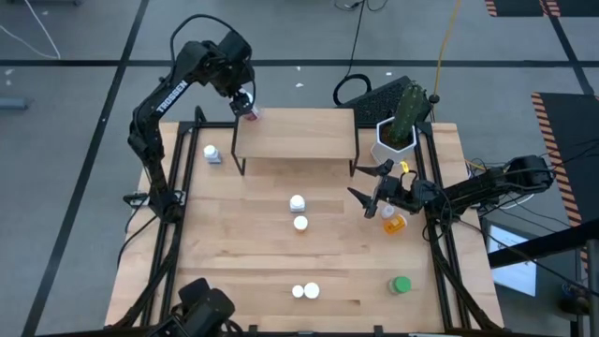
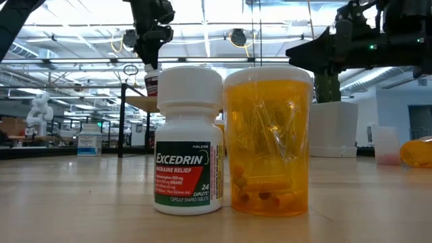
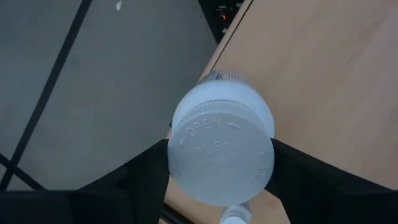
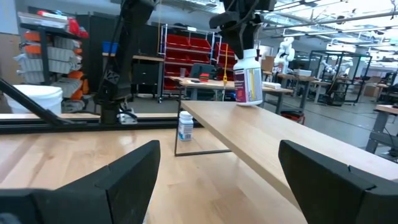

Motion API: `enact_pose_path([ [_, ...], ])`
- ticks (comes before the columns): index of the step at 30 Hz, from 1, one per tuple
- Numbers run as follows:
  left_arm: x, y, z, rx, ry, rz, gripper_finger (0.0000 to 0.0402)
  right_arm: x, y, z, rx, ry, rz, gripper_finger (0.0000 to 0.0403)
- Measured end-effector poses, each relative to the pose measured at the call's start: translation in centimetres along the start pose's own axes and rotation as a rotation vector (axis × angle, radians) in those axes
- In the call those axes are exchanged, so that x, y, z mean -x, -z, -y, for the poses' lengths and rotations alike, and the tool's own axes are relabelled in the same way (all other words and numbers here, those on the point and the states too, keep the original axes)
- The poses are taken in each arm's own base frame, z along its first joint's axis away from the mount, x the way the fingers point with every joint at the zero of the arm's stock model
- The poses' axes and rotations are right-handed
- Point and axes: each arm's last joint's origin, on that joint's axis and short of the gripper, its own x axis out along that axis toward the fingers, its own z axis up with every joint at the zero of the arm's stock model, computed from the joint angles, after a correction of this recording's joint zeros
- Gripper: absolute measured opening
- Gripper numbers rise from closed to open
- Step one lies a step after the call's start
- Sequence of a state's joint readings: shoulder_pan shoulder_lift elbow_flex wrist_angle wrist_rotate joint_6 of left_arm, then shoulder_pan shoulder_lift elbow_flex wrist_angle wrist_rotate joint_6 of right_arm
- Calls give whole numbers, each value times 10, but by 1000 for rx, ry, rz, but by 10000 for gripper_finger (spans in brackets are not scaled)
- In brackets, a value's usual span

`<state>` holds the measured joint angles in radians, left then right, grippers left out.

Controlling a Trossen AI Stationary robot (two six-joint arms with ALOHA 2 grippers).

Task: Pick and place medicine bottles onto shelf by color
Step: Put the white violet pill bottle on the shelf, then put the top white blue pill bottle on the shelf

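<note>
My left gripper [image 1: 245, 103] is at the far-left corner of the shelf [image 1: 295, 134], shut on a white medicine bottle with a red label [image 4: 247, 78]. My right gripper [image 1: 371, 185] hangs open just off the shelf's right end, above the table and touching nothing. An orange bottle [image 1: 394, 223] lies on its side near it. A green-capped bottle [image 1: 401, 285] stands near the table's front right. White bottles stand left of the shelf [image 1: 212, 153] and mid-table [image 1: 298, 202]. At the near edge, a white bottle [image 2: 187, 142] and an orange one [image 2: 268, 142] stand together. My left gripper pinches the bottle's white cap [image 3: 221, 152] between its two fingers [image 3: 143, 177], coming from above and pointing down. The bottle hangs nearly upright below the fingers, its base [image 4: 249, 101] at the shelf's far-left corner; whether it touches the board I cannot tell.
A white pot with a cactus [image 1: 393, 139] stands at the table's far right, beside the shelf's right end. A dark keyboard-like thing [image 1: 379, 94] lies behind the shelf. The shelf top [image 4: 267, 137] is bare apart from the held bottle.
</note>
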<state>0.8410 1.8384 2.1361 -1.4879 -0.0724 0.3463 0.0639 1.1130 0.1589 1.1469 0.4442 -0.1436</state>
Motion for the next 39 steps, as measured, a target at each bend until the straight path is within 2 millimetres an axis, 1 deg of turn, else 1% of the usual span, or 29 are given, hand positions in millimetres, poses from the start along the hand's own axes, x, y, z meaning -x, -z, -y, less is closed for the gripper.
enact_pose_path([
  [3,0,0,0,10,-8,2,257,0,0,0,0,0,0,325],
  [6,-1,-2,-1,15,-12,13,272,0,0,0,0,0,0,325],
  [14,0,-3,-1,14,-17,27,353,0,0,0,0,0,0,325],
  [18,0,-3,-1,11,-17,27,381,0,0,0,2,0,0,325],
  [21,0,-3,1,7,-16,30,389,0,-1,0,2,1,6,325],
  [27,4,-4,6,-11,-31,39,390,0,-1,1,3,7,8,325],
  [29,10,-2,7,-13,-57,40,390,-1,-1,2,2,11,7,325],
  [32,26,4,12,3,-114,66,390,-1,0,3,2,17,7,325],
  [35,50,15,13,74,-133,125,390,-1,0,3,0,19,6,325],
  [37,69,25,16,134,-114,190,390,-1,0,4,-1,19,6,325],
  [39,83,37,19,178,-115,237,390,-1,0,3,0,19,4,325],
])
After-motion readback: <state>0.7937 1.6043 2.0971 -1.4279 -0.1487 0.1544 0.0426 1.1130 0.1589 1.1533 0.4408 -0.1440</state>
